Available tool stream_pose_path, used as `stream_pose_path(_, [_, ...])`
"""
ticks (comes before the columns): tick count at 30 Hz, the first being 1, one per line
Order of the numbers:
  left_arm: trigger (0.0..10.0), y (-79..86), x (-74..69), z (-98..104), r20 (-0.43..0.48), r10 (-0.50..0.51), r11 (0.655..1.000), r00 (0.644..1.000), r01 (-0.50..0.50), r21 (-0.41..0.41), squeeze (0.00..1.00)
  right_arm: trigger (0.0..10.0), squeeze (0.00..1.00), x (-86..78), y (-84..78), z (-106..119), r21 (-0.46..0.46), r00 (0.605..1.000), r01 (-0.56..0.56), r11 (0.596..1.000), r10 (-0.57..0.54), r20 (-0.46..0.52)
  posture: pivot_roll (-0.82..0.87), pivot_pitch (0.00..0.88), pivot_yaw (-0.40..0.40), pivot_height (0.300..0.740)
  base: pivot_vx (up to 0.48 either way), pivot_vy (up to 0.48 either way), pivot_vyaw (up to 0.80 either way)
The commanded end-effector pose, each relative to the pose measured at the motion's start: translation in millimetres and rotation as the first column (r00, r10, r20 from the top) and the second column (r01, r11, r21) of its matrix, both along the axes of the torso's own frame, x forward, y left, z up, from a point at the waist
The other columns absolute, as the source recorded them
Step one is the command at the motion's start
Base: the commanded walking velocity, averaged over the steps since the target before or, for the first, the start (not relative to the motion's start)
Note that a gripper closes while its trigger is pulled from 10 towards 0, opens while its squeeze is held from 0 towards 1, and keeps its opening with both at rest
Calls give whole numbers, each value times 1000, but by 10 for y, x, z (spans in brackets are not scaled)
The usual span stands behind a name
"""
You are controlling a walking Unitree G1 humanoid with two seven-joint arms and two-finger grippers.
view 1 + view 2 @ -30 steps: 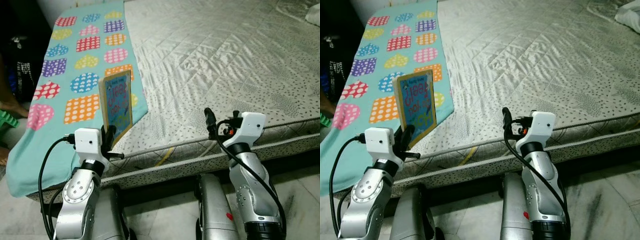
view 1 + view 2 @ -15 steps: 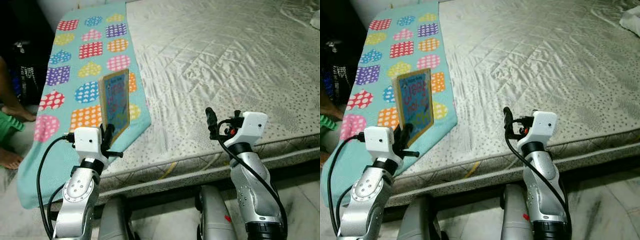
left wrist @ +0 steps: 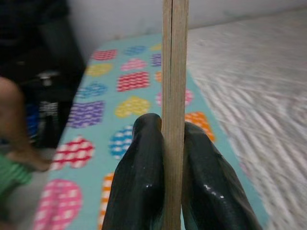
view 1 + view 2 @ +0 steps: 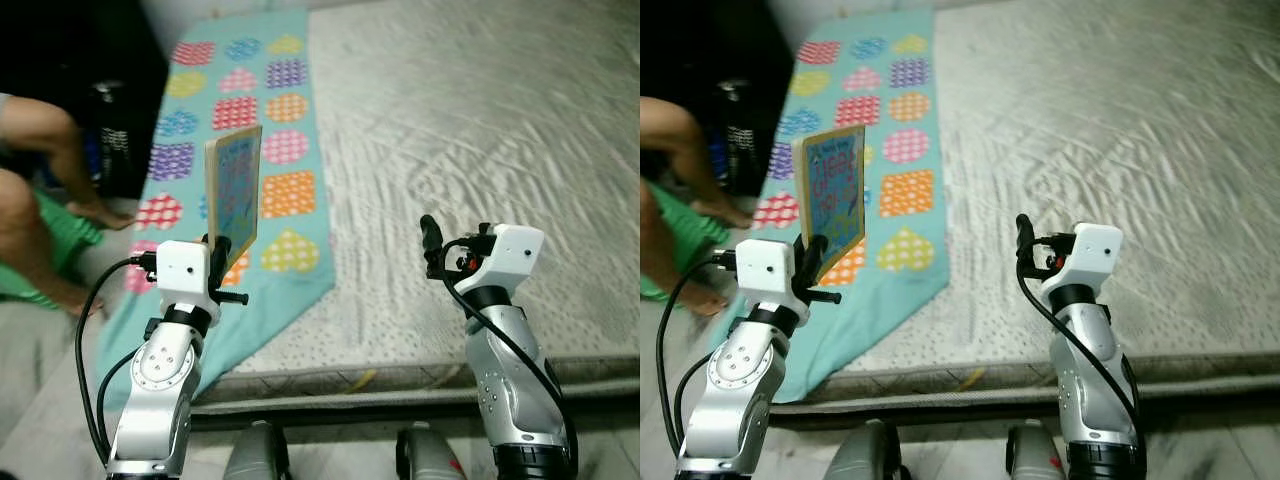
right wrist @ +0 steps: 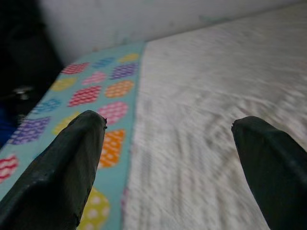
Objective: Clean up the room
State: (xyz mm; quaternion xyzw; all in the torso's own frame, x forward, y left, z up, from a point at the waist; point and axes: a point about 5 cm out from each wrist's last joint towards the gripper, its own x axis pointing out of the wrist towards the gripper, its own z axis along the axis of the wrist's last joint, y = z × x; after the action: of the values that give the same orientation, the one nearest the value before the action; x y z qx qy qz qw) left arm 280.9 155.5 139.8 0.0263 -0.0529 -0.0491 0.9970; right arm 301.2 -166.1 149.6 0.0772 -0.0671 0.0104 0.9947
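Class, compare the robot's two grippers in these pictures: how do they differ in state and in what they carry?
The left gripper is shut on a thin book, held upright on edge; the right gripper is open and holds nothing. The left gripper hangs over the heart-patterned blanket, the right over bare mattress. Both have black fingers and are raised before the bed.

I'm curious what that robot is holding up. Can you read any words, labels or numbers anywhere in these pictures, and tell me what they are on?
Thin blue picture book with a tan edge, held upright in the left gripper: large colourful letters on its cover, too blurred and tilted to read.
Turquoise blanket with dotted hearts on the grey quilted mattress: pattern only, no words.
Right gripper, open and holding nothing: no markings legible.
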Motion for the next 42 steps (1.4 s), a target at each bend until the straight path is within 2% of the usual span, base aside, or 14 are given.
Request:
stream_pose_path(1, [10000, 70, -12, 7, 1, 26, 1000, 1000, -26, 10, 0, 10000, 0, -16, 18, 15, 1, 1000, 1, 1000, -1, 12, -155, 106, 137, 740, 0, 0, 0])
stream_pose_path(4, [10000, 63, -4, 4, -1, 29, 999, 1000, -29, 38, 0, 10000, 0, -29, 11, -6, 1, 1000, 5, 1000, -5, 8, -152, 98, 141, 740, 0, 0, 0])
stream_pose_path(15, [10000, 38, 39, -173, -36, 20, 999, 999, -19, 47, 0, 10000, 0, -99, -29, -160, -19, 999, 46, 999, -47, -21, -162, 19, 157, 740, 0, 0, 0])
stream_pose_path(28, [10000, -31, 74, -340, -69, -6, 1000, 998, 6, -2, 0, 10000, 0, -34, -131, -231, -41, 996, 88, 995, -89, -20, -181, 0, 172, 740, 0, 0, 0])
stream_pose_path(31, [10000, 2, 87, -344, -65, 11, 1000, 998, -11, -7, 0, 10000, 0, -21, -155, -396, -20, 986, 114, 993, -116, -121, -186, 0, 175, 740, 0, 0, 0])
stream_pose_path(33, [10000, 7, 84, -363, -69, 11, 1000, 998, -12, -11, 0, 10000, 0, -70, -189, -546, -6, 967, 170, 985, -168, -193, -185, 0, 172, 740, 0, 0, 0])
stream_pose_path(35, [10000, 0, 73, -363, -67, 6, 1000, 998, -6, -10, 0, 10000, 0, -94, -178, -571, -24, 964, 171, 985, -172, -203, -187, 0, 174, 740, 0, 0, 0])
stream_pose_path(36, [10000, -2, 71, -364, -66, 3, 1000, 998, -4, -10, 0, 10000, 0, -101, -174, -577, -29, 963, 171, 985, -174, -204, -187, 0, 174, 740, 0, 0, 0])
stream_pose_path(37, [10000, -9, 59, -371, -68, -5, 1000, 998, 4, -12, 0, 10000, 0, -115, -163, -587, -90, 960, 178, 980, -193, -204, -193, 0, 174, 740, 0, 0, 0])
stream_pose_path(38, [10000, -9, 59, -371, -68, -5, 1000, 998, 4, -12, 0, 10000, 0, -115, -163, -587, -90, 960, 178, 980, -193, -204, -193, 0, 174, 740, 0, 0, 0])
stream_pose_path(39, [10000, -23, 55, -387, -76, -14, 1000, 997, 13, -19, 0, 10000, 0, -122, -118, -551, -97, 976, 133, 986, -147, -160, -195, 0, 175, 740, 0, 0, 0])
stream_pose_path(40, [10000, -33, 58, -394, -80, -18, 1000, 997, 16, -23, 0, 10000, 0, -120, -89, -529, -62, 982, 114, 992, -122, -146, -197, 0, 176, 740, 0, 0, 0])
stream_pose_path(42, [10000, -61, 65, -394, -84, -27, 999, 996, 25, -30, 0, 10000, 0, -114, -70, -488, -53, 982, 116, 992, -122, -143, -199, 0, 177, 740, 0, 0, 0])
